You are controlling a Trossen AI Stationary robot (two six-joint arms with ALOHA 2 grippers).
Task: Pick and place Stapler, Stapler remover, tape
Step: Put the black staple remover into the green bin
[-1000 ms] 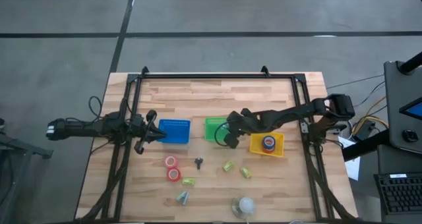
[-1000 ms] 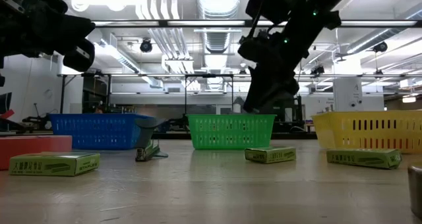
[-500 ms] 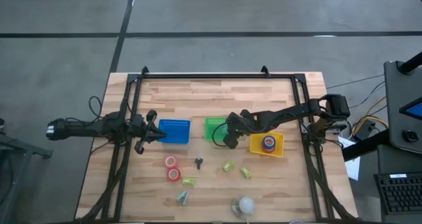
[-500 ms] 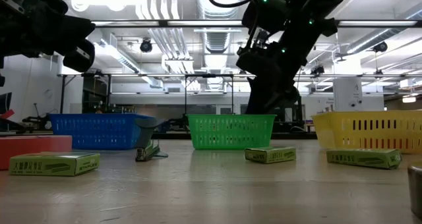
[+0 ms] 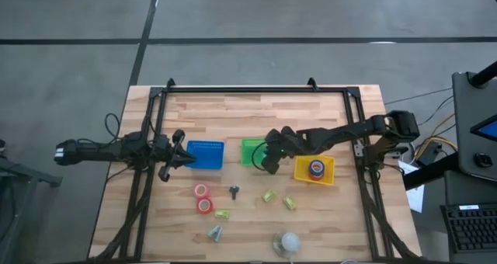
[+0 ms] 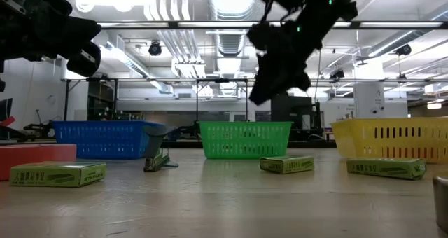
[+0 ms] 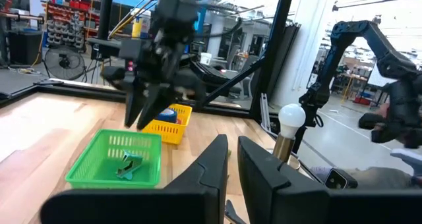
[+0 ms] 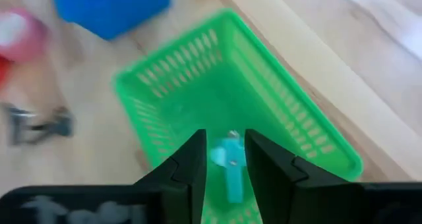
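Note:
My right gripper [image 5: 266, 161] hangs open over the green basket [image 5: 252, 151], fingers pointing down, seen from the left wrist view as well [image 7: 142, 118]. A small pale-green stapler [image 8: 229, 168] lies flat on the basket floor [image 7: 132, 165], below and apart from the fingers. A dark blue tape roll [image 5: 315, 168] lies in the yellow basket [image 5: 326, 175]. Two red tape rolls [image 5: 203, 198] lie flat on the table. The black stapler remover [image 5: 234, 191] stands on the wood near them. My left gripper [image 5: 182, 157] waits shut beside the blue basket [image 5: 206, 154].
Green staple boxes [image 5: 269, 196] [image 5: 289, 203] [image 5: 222, 214] lie on the near half of the table. A white ball on a stand [image 5: 289, 242] and a small cone-shaped object [image 5: 215, 233] sit by the near edge. A black frame [image 5: 256, 89] rims the table.
My right gripper has risen from just behind the green basket's rim to well above it, tipping as it went and drifting a little toward the table's left. The left arm has kept still.

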